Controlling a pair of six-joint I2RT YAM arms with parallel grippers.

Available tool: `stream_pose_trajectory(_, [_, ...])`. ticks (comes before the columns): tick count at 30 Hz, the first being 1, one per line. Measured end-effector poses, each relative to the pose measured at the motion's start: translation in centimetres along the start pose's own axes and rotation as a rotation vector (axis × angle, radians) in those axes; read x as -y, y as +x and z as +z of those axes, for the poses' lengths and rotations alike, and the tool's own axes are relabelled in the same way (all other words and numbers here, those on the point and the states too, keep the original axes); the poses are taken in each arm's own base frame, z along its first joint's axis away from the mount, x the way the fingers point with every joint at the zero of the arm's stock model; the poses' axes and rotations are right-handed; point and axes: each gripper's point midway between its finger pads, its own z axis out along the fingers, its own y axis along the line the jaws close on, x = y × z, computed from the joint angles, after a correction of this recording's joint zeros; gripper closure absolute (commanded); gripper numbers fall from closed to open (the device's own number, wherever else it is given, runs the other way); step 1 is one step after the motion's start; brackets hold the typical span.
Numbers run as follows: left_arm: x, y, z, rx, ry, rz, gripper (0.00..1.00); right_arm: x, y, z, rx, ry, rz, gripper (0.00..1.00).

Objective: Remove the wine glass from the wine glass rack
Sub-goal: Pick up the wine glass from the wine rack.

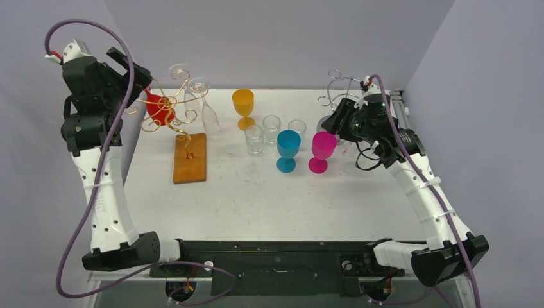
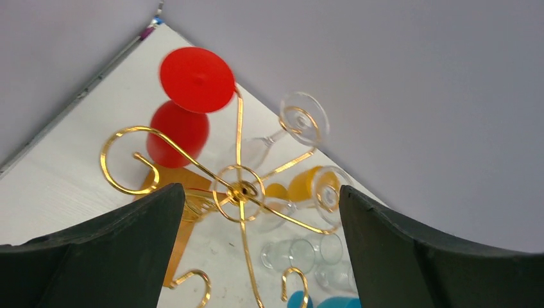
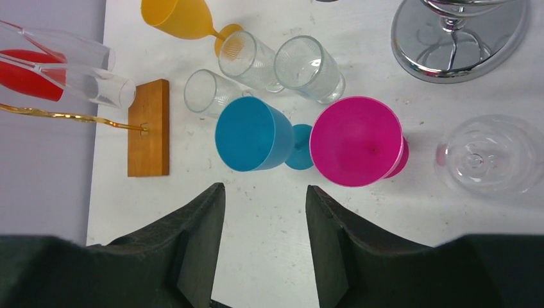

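Note:
A gold wire rack (image 1: 168, 102) stands on a wooden base (image 1: 190, 158) at the back left. A red wine glass (image 1: 159, 109) hangs upside down on it, with two clear glasses (image 1: 208, 112) on the arms to its right. My left gripper (image 1: 140, 76) is open and empty, held high just left of the rack's top. In the left wrist view the rack's hub (image 2: 240, 189) lies between my open fingers (image 2: 128, 237), with the red glass (image 2: 178, 131) beyond. My right gripper (image 1: 333, 122) is open and empty above the table, near a magenta glass (image 3: 356, 141).
On the table stand a yellow goblet (image 1: 243, 106), three clear tumblers (image 1: 272, 128), a blue goblet (image 1: 288, 149) and the magenta goblet (image 1: 323, 151). A silver rack (image 1: 343, 86) stands at the back right, with a clear wine glass (image 3: 491, 154) beside it.

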Motion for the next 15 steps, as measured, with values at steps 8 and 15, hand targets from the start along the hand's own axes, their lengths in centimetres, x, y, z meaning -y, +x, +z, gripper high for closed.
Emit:
stream_pose_trajectory(8, [-6.9, -1.2, 5.3, -0.026, -0.166, -0.071, 0.32, -0.9, 0.4, 0.2, -0.026, -0.052, -0.004, 0.55])
stream_pose_trajectory(15, [-10.3, -1.5, 8.4, -0.069, -0.191, -0.128, 0.45, -1.4, 0.3, 0.1, -0.028, -0.077, -0.006, 0.55])
